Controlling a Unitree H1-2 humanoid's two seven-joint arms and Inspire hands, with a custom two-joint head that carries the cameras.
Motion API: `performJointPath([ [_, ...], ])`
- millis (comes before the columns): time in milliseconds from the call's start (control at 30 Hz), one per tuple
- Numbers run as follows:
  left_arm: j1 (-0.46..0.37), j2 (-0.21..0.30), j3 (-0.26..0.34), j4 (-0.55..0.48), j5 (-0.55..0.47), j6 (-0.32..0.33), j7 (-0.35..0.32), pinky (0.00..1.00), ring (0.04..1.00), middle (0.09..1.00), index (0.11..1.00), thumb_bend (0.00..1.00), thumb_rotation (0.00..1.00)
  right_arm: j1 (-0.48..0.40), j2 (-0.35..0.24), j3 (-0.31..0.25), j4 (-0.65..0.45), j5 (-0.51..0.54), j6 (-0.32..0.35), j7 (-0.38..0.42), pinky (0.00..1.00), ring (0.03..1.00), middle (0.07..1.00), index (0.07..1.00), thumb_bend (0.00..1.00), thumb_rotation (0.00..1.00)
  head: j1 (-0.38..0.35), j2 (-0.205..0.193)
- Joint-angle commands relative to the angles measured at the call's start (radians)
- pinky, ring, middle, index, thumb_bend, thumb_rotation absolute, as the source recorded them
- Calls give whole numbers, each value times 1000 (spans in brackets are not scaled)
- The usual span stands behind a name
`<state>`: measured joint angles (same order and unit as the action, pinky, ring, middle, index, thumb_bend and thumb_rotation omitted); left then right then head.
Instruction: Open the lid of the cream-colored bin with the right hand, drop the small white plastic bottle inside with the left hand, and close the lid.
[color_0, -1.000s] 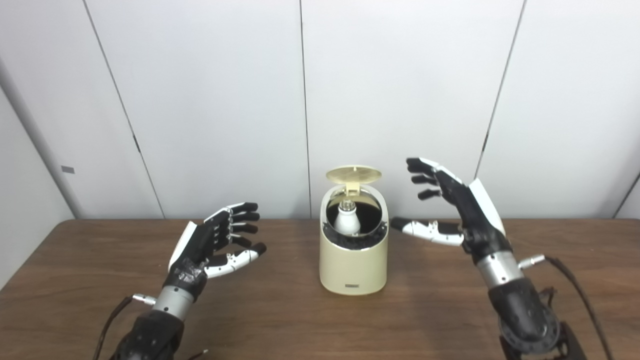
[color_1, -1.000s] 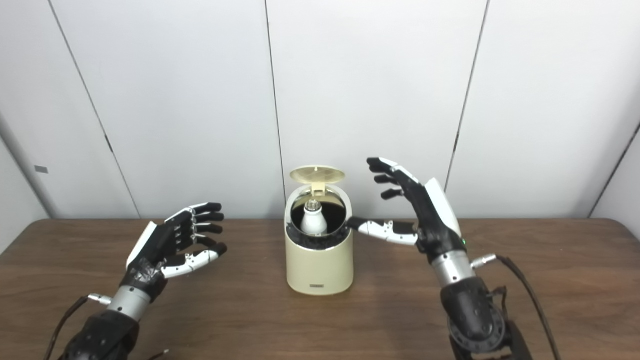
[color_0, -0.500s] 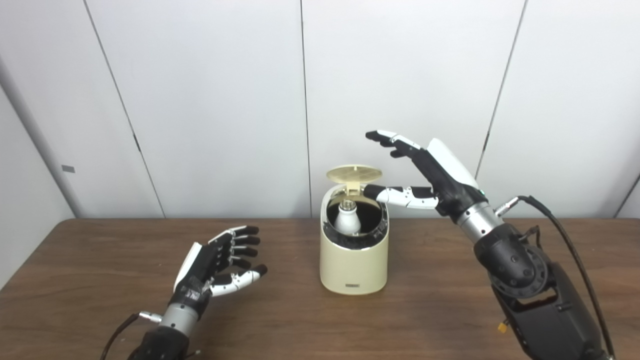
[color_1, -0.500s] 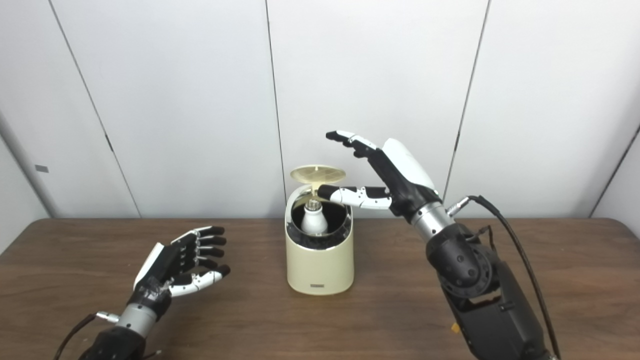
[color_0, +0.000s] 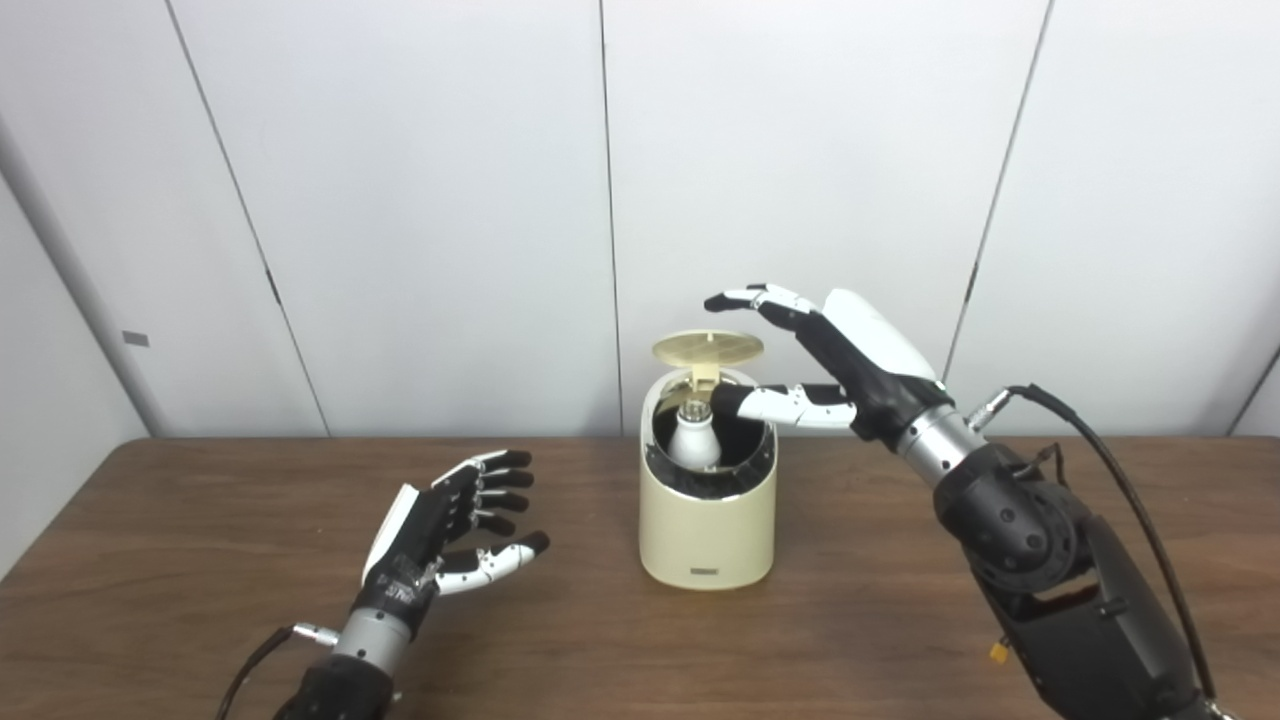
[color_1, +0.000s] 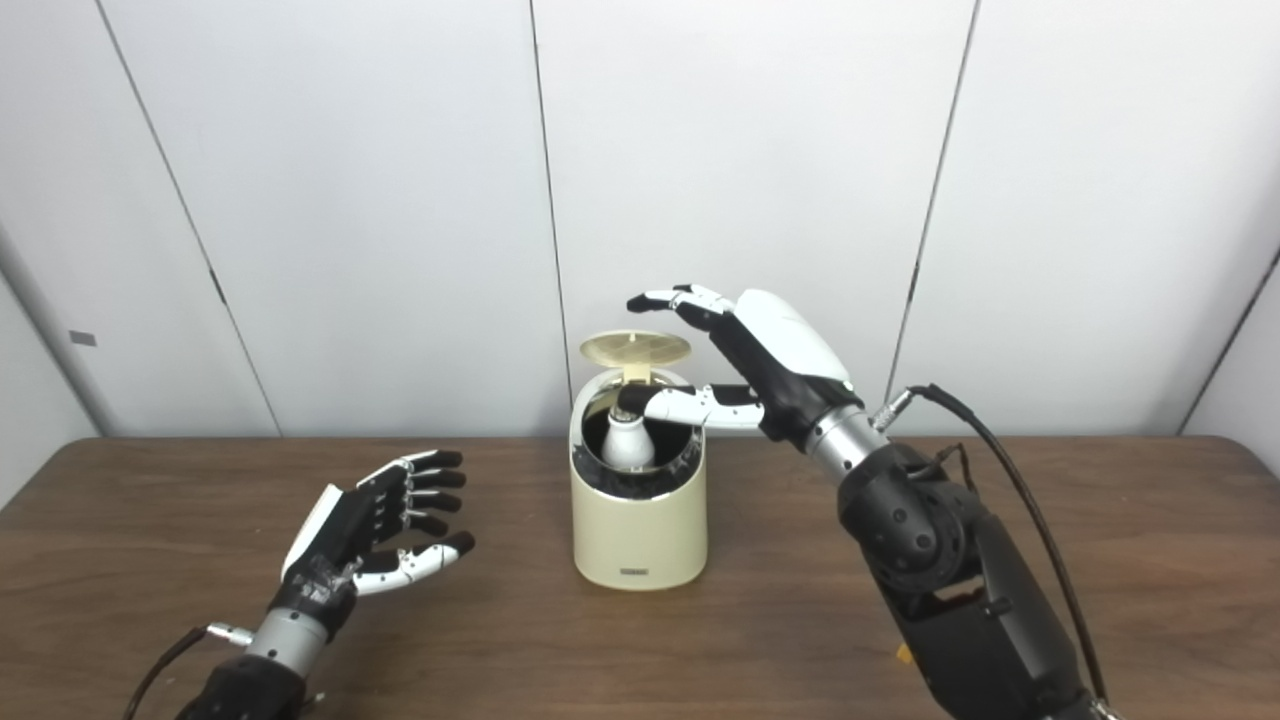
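The right hand hovered over the raised lid, fingers spread, grasping nothing. The bottle stood inside the bin. The left hand was released, empty.

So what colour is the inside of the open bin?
Black inside the cream-colored plastic bin, clearest in the left eye view.

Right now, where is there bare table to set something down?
Bare table lies left of the left robot hand, and between that hand and the bin. It is crowded above the bin, where the right robot hand hovers by the raised lid.
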<state>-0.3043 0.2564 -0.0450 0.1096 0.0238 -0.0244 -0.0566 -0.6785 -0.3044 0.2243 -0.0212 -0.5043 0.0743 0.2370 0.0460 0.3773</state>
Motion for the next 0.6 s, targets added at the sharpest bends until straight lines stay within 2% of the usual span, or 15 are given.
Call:
performJointPath([
  [0,-40,0,12,-9,3,-52,-8,616,704,758,797,597,0,-39,-12,-6,-31,-10,-21,-9,857,933,853,814,637,835,3,0],
  [233,-38,-12,21,-19,13,-39,-10,619,699,752,793,597,0,-35,-18,-9,-46,-18,-20,4,847,936,819,766,646,797,13,7],
  [367,-39,-20,26,-23,17,-28,-11,622,698,754,797,590,0,-33,-29,-8,-47,-15,-47,8,802,914,780,727,616,727,20,11],
  [567,-39,-33,34,-26,12,-26,-14,619,697,751,793,597,0,-29,-47,4,-52,-40,-56,16,764,905,754,706,600,697,22,20],
])
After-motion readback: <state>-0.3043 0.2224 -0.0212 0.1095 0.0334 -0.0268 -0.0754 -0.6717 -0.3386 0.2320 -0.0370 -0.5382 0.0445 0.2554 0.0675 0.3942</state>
